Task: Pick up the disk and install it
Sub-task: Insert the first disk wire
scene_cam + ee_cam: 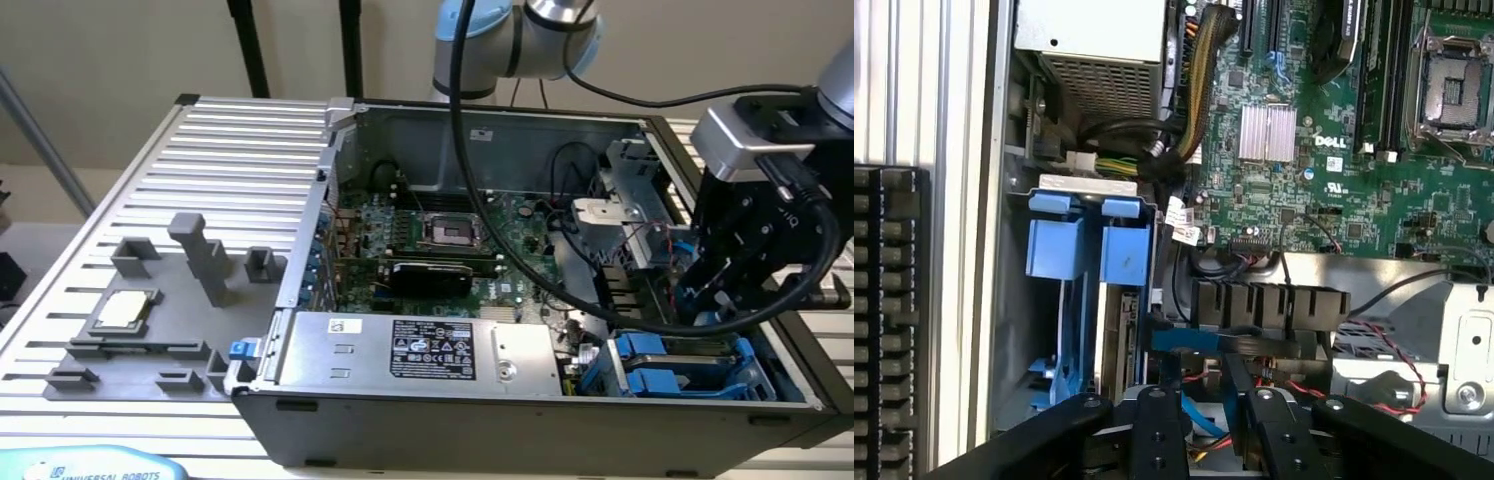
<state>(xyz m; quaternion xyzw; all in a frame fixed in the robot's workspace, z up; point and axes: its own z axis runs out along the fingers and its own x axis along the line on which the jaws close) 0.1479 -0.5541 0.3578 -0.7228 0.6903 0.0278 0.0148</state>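
Note:
The disk (1116, 340) stands on edge in its blue carrier (1089, 250), seated in the drive bay at the front corner of the open computer case. In the exterior view the blue carrier (661, 365) shows in that bay at the exterior view's right. My gripper (710, 300) hangs just above and behind the bay. In the wrist view its two black fingers (1159, 425) stand apart, and my gripper (1206, 405) is open with cables showing beyond the gap. It is not touching the disk.
The case holds a green motherboard (441, 240), a silver power supply with a black label (427, 350) and loose cables (1194, 60) near the bay. A grey fixture with a small square chip (120, 310) lies on the slatted table (227, 150).

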